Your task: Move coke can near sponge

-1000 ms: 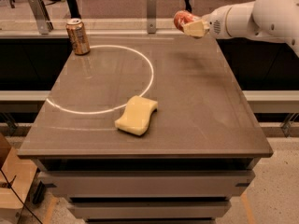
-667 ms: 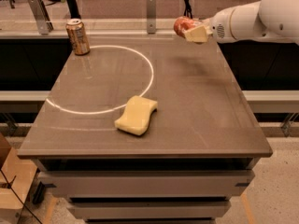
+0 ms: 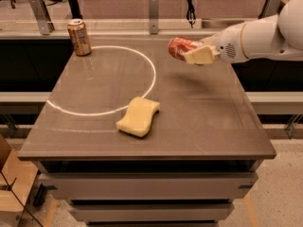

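i am holding the coke can (image 3: 179, 47) in my pincer (image 3: 193, 54), which is pinching it at one end. the can is lying on its side in the air, hanging above the far part of the worktop (image 3: 213, 112) toward the right of the view, and it is touching nothing else. so the pickup is looking done to me.

what is remaining is the carry and the set-down. the sponge (image 3: 138, 117) is lying flat toward the front middle of the worktop, at the near arc of the white ring (image 3: 152, 74), and the can is sitting well apart from it, farther back and to the right. i am judging the task as about halfway: grasped and lifted, not yet brought near the sponge, not yet let go.

the brownish-orange can (image 3: 79, 37) is standing upright at the far left corner, well away from both.
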